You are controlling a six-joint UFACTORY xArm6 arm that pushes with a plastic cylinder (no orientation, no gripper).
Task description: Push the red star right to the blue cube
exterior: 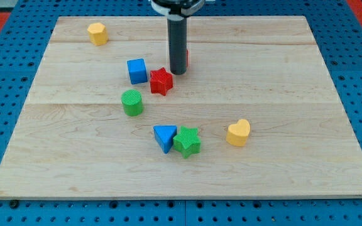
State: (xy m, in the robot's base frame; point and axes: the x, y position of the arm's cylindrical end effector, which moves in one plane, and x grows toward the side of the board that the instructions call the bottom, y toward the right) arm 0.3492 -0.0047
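My tip (178,72) is down on the wooden board (281,75), in the upper middle of the view. No pincer on this rig, just the straight dark rod, so there is nothing to open or close.

Tip sits just to the upper right of the red star (161,81), very close to it; can't tell if it is actually touching. A sliver of another red block (186,58) shows at the rod's right edge, mostly hidden behind the rod, shape not readable.

Red star is just right of the blue cube (137,70) and slightly lower in the view. The 2 look to be touching or nearly so at the cube's lower right corner; can't say which.

Green cylinder (132,102) stands below the blue cube, near it but apart, and to the lower left of the star.

Further toward the view's bottom: blue triangular block (164,137) and green star (186,141) side by side, touching, triangle on the left.

Yellow heart (238,132) is right of that pair, clearly apart from them.

Yellow block (97,33), roughly hexagonal, sits alone near the board's top left corner, well apart from everything else.

Board rests on a blue perforated surface (5,94).
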